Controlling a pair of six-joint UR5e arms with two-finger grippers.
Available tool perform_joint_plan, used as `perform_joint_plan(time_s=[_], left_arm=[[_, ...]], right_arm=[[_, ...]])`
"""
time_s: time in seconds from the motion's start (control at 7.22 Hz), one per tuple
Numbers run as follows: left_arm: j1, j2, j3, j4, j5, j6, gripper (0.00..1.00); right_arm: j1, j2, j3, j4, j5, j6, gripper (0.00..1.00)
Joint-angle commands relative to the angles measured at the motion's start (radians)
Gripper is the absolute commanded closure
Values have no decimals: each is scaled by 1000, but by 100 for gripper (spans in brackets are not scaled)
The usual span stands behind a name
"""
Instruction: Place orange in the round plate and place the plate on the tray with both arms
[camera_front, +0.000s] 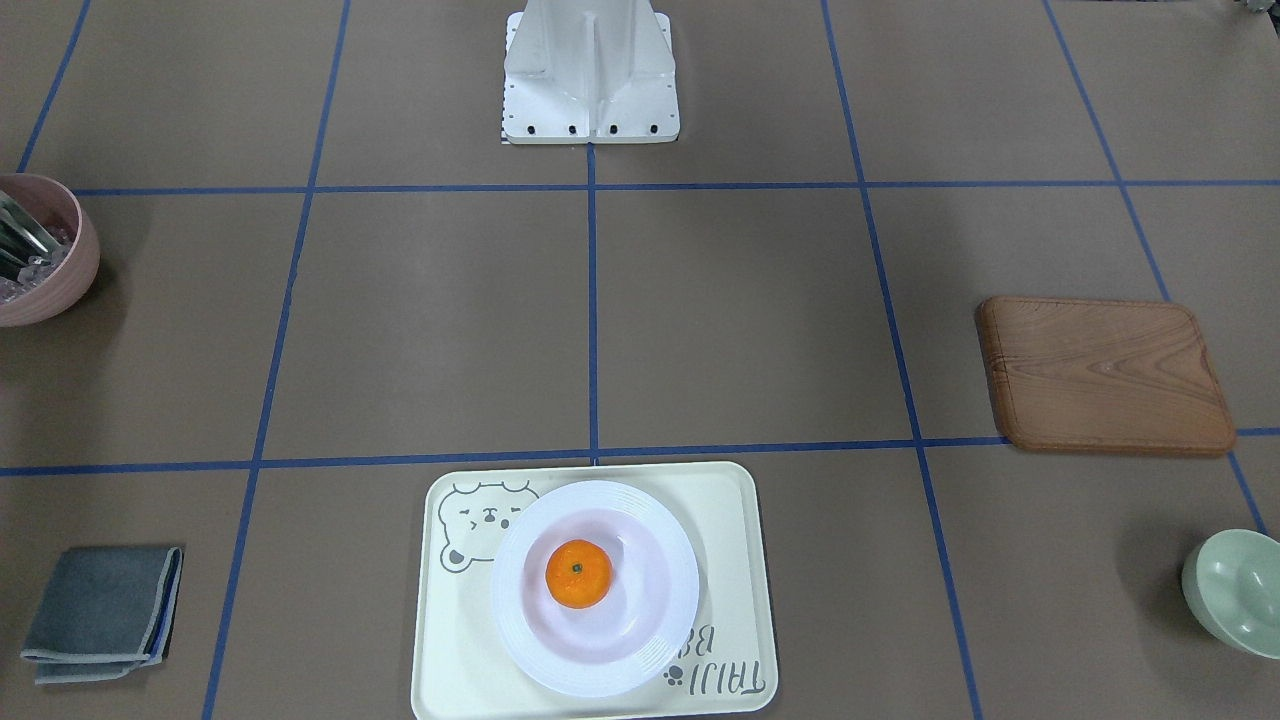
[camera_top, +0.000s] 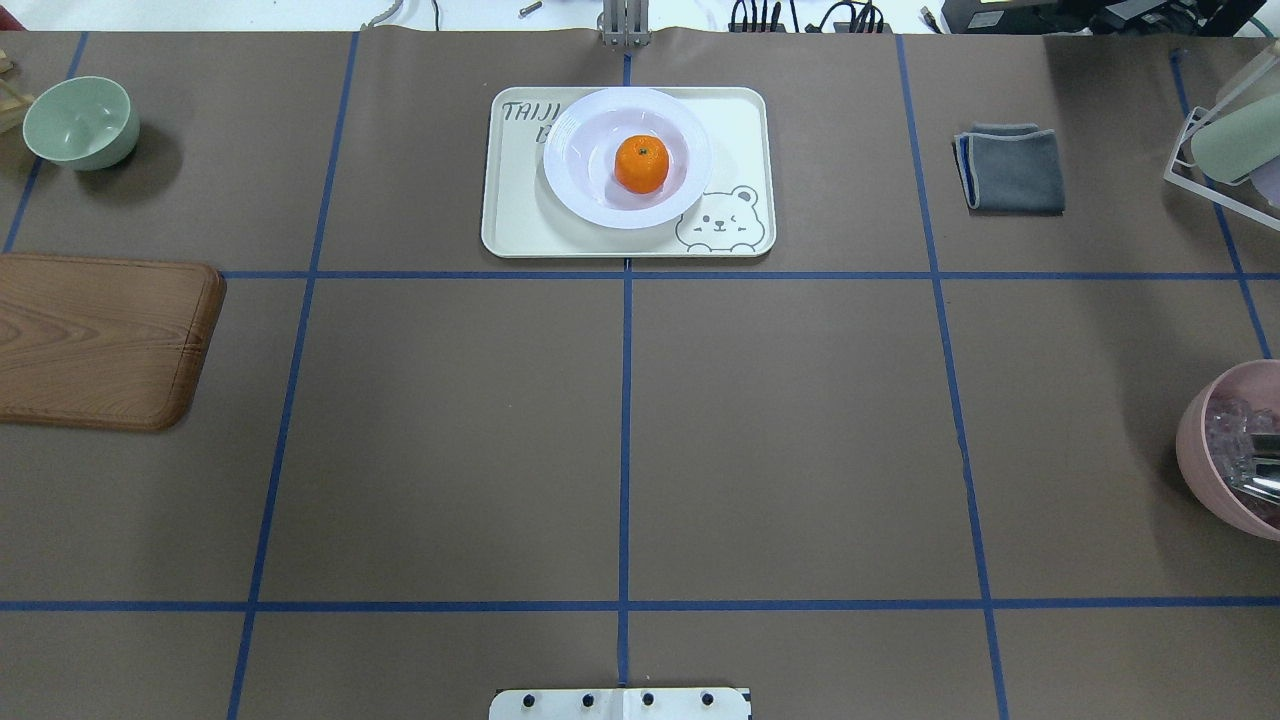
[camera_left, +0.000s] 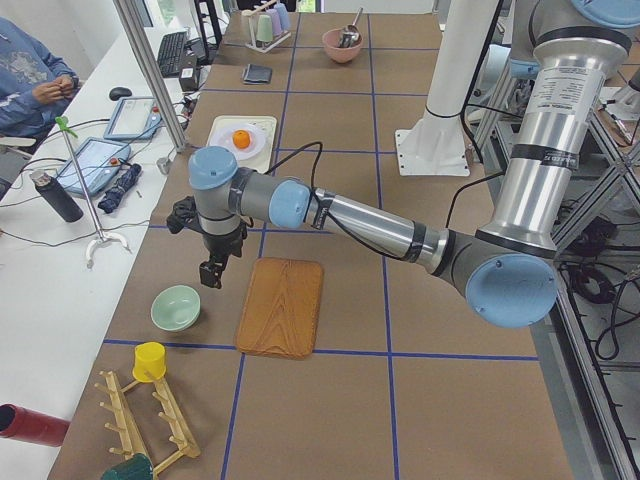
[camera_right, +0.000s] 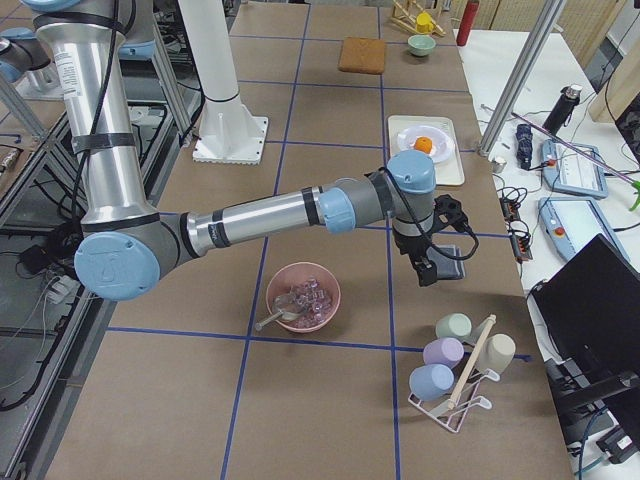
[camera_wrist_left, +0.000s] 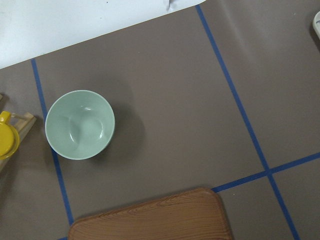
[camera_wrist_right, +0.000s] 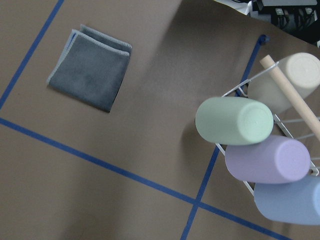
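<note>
The orange (camera_front: 579, 573) lies in the middle of the white round plate (camera_front: 520, 620). The plate rests on the cream bear tray (camera_front: 730, 520) at the table's far middle; overhead I see the orange (camera_top: 641, 164), plate (camera_top: 570, 160) and tray (camera_top: 515, 220) the same way. Neither arm is near them. My left gripper (camera_left: 210, 272) hangs above the table between the mint bowl and the wooden board. My right gripper (camera_right: 428, 270) hangs over the table near the cup rack. Both show only in side views, and they are open.
A wooden board (camera_top: 95, 340) and a mint-green bowl (camera_top: 80, 122) lie on the left side. A folded grey cloth (camera_top: 1010, 168), a pink bowl (camera_top: 1235, 450) with clear pieces and a cup rack (camera_wrist_right: 260, 150) are on the right. A person (camera_left: 35, 80) sits beyond the table.
</note>
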Motion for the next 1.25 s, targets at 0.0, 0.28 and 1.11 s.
perform_joint_plan(time_s=[0.0, 0.28, 1.11], left_arm=[[-7, 16, -16, 110, -2, 5, 2], [-8, 28, -28, 152, -4, 72, 2], [-8, 186, -146, 85, -44, 75, 2]], right_arm=[[8, -16, 45, -109, 2, -37, 0], [-12, -16, 43, -135, 20, -31, 0], [-31, -52, 52, -193, 13, -42, 0]])
